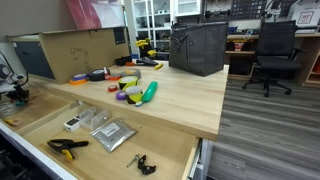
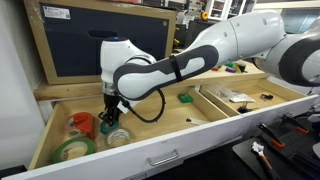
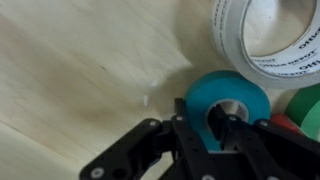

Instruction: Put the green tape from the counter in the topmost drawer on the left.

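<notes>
**Green tape (image 3: pixel 235 85) held low inside the open drawer (image 2: pixel 200 140)**

The tool (image 3: pixel 208 116) is clenched on the roll's wall, apparently with one finger through the hole. A white roll (image 3: pixel 262 40) lies just ahead of the tool, and red (image 2: pixel 82 122) and green (image 2: pixel 72 148) rolls sit close beside it. The risk is that the inner finger snags on withdrawal and drags the tape out, or that a tilted release drops it onto its neighbours.

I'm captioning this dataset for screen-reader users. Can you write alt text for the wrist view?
The gripper pinches the wall of a teal-green tape roll over a pale wooden surface, one of its fingers outside the ring and one inside. A white printed tape roll lies just beyond it, with a green roll at the right edge.
</notes>
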{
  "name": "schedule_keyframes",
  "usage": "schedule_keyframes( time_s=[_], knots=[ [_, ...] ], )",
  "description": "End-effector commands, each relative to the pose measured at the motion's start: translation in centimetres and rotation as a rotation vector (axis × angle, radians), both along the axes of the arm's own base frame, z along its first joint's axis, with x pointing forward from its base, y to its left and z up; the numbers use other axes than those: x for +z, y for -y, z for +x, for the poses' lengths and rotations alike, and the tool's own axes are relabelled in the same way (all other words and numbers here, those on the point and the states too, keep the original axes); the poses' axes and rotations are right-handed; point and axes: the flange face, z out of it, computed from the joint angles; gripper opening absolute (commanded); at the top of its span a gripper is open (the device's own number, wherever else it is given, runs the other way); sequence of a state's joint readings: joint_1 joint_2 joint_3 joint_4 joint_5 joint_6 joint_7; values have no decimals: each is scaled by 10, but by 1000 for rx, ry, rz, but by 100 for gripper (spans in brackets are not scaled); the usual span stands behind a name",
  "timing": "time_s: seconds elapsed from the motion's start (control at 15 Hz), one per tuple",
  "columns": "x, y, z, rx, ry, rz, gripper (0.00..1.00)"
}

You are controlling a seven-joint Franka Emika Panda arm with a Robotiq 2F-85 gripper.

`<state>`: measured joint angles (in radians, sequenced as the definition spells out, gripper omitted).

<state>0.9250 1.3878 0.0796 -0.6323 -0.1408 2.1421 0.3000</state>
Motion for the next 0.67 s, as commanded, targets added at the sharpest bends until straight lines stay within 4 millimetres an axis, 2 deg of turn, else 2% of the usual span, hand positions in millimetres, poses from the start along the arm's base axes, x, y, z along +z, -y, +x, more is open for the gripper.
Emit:
schedule_keyframes(
  time_s=[0.0,0.27,0.33,0.4,0.6],
  knots=[
    [0,0,0,0,0,0,27],
    [0,0,0,0,0,0,27],
    [0,0,0,0,0,-1,52],
    [1,0,0,-2,0,2,53],
    [5,-2,1,-26,14,16,75]
  ],
)
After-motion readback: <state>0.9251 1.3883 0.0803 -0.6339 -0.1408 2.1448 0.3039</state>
